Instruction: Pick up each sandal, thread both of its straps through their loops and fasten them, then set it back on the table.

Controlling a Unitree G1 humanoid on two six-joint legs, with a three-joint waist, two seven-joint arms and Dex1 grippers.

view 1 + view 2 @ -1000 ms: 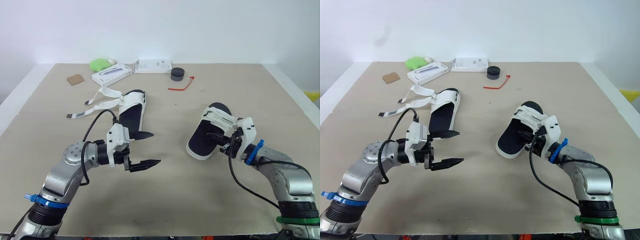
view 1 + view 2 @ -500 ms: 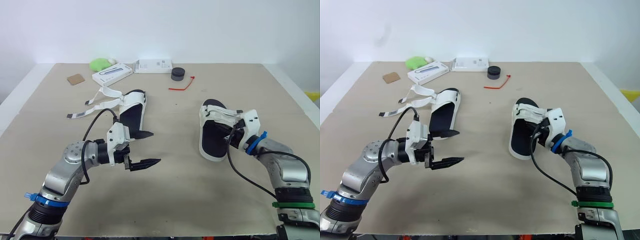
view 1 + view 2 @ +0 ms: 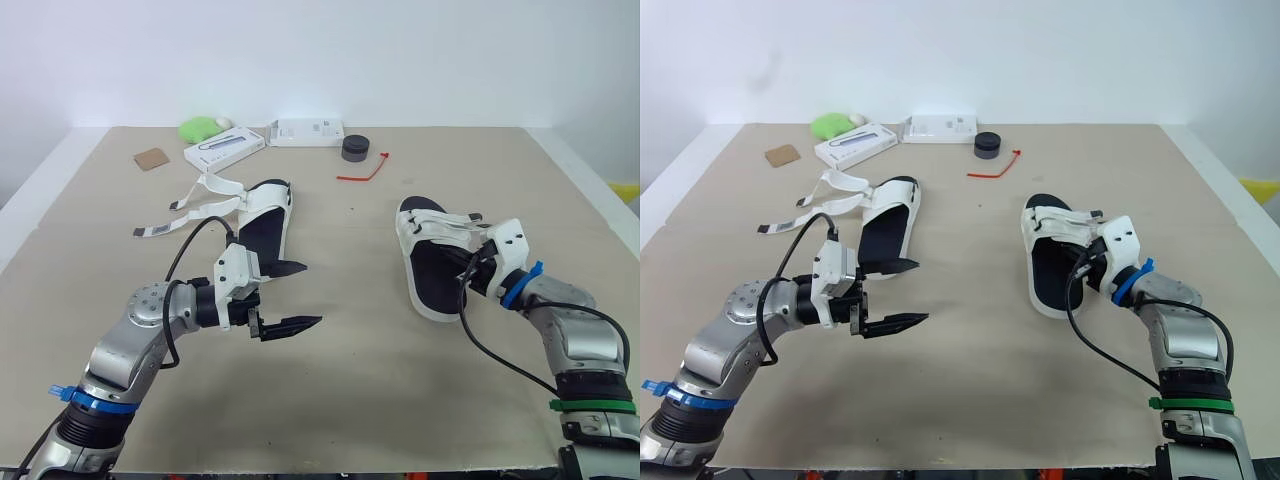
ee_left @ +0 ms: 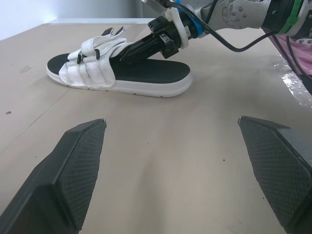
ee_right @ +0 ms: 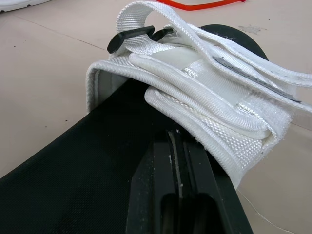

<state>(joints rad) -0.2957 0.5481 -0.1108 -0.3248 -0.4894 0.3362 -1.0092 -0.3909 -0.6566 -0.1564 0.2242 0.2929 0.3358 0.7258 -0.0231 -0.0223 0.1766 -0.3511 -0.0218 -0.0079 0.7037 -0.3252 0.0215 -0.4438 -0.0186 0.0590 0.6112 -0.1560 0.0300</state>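
Bright, even light — soft faint shadows on table (image 3: pixel 380 390); pale glare patch on back wall (image 3: pixel 300 100).

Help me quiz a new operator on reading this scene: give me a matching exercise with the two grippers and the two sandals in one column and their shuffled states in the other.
Things:
1. left gripper
2. right gripper
3. left sandal
4. right sandal

States:
A. unfastened, with loose straps spread out beside it
B. fingers wide open, holding nothing
C. folded straps closed across its top
D. fingers together, reaching in over a footbed

Pairs: 1-B, 2-D, 3-A, 4-C
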